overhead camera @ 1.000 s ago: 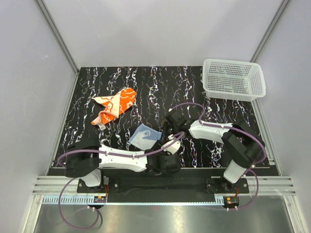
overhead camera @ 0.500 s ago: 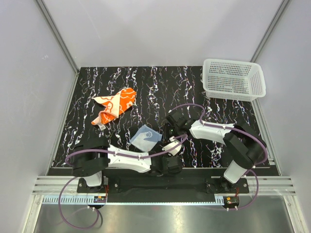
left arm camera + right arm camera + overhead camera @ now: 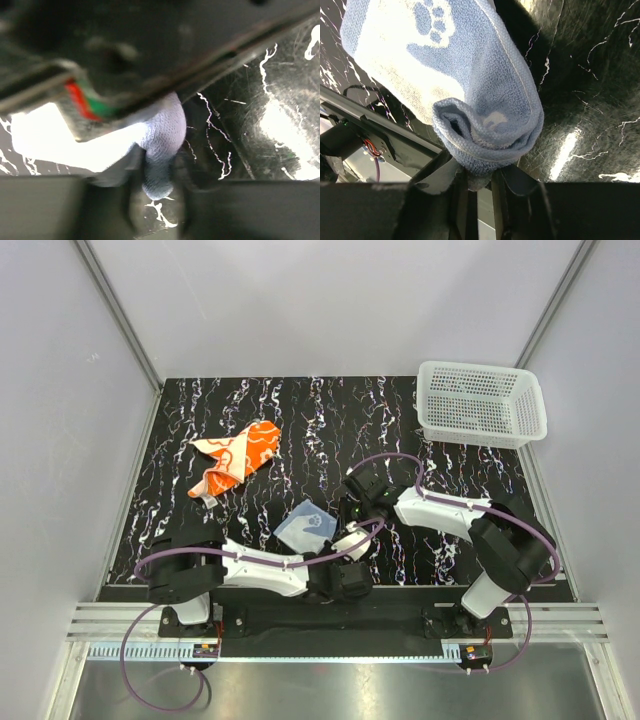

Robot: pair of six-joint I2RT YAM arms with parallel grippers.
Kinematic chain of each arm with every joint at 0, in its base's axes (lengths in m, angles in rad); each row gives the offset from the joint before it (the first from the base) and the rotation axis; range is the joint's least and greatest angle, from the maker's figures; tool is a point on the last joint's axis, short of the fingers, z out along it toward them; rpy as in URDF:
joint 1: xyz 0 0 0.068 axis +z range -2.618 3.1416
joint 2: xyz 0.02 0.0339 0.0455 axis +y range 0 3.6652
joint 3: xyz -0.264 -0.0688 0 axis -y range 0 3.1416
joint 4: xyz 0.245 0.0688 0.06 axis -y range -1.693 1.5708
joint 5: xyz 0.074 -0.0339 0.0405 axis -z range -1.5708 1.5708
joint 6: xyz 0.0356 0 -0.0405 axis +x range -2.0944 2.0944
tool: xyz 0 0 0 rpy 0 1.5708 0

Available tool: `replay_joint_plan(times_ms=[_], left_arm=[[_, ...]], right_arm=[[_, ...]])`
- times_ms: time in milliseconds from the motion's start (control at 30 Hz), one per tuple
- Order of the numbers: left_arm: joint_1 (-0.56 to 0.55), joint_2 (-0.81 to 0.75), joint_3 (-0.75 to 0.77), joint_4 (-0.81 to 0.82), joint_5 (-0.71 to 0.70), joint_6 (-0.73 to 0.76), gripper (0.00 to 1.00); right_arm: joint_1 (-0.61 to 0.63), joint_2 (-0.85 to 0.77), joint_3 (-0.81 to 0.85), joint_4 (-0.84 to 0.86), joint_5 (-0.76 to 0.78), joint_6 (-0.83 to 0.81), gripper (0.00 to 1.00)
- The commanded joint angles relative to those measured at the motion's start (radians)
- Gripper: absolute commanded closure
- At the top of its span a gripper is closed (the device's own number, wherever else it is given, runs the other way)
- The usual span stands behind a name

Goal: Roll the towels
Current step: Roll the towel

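Observation:
The light blue towel [image 3: 307, 528], marked with a paw print [image 3: 432, 22], lies partly rolled on the black marbled table near the front middle. My right gripper [image 3: 478, 179] is shut on the towel's rolled end [image 3: 490, 127], reaching in from the right [image 3: 347, 507]. My left gripper [image 3: 158, 195] comes in low from the near side [image 3: 343, 542] and is shut on a fold of the same blue towel [image 3: 161, 135]. The orange towel [image 3: 236, 462] with its white swirls lies crumpled at the left, away from both grippers.
A white mesh basket [image 3: 482, 402] stands at the back right corner. Grey walls with metal rails close in the table [image 3: 300, 410] on three sides. Purple cables loop from both arms over the near part of the table.
My left gripper has gone from open to shut on the blue towel's near edge. The towel has bunched up and shifted a little to the right. The right gripper kept its grip.

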Motion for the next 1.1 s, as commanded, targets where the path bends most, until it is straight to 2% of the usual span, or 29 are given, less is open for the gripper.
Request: replay_joint_plan(times_ms=[0, 67, 233, 367, 433, 500, 800, 933, 1067], left_arm=[[0.007, -0.024, -0.013, 0.019, -0.020, 0.002, 0.90], [0.006, -0.027, 0.001, -0.001, -0.022, 0.002, 1.00], [0.006, -0.036, 0.053, -0.127, 0.000, -0.027, 1.00], [0.016, -0.088, 0.059, -0.128, 0.116, -0.035, 1.00], [0.035, -0.128, 0.048, -0.098, 0.211, -0.030, 1.00], [0.052, -0.162, 0.031, -0.067, 0.286, -0.026, 1.00], [0.135, -0.242, -0.030, -0.036, 0.371, -0.055, 1.00], [0.159, -0.256, -0.045, -0.020, 0.417, -0.069, 1.00], [0.177, -0.270, -0.045, 0.002, 0.475, -0.067, 1.00]], right_arm=[[-0.006, -0.002, 0.047, -0.029, -0.056, -0.036, 0.73], [-0.012, 0.010, 0.048, -0.032, -0.057, -0.043, 0.73], [-0.021, 0.049, 0.063, -0.052, -0.037, -0.051, 0.71], [-0.037, 0.072, 0.094, -0.101, 0.019, -0.077, 0.57], [-0.052, 0.073, 0.103, -0.127, 0.039, -0.096, 0.55], [-0.082, 0.063, 0.091, -0.130, 0.042, -0.106, 0.53], [-0.201, 0.044, 0.014, -0.124, 0.055, -0.159, 0.50], [-0.254, 0.044, 0.014, -0.154, 0.104, -0.172, 0.49], [-0.279, 0.027, 0.063, -0.237, 0.225, -0.182, 0.48]])
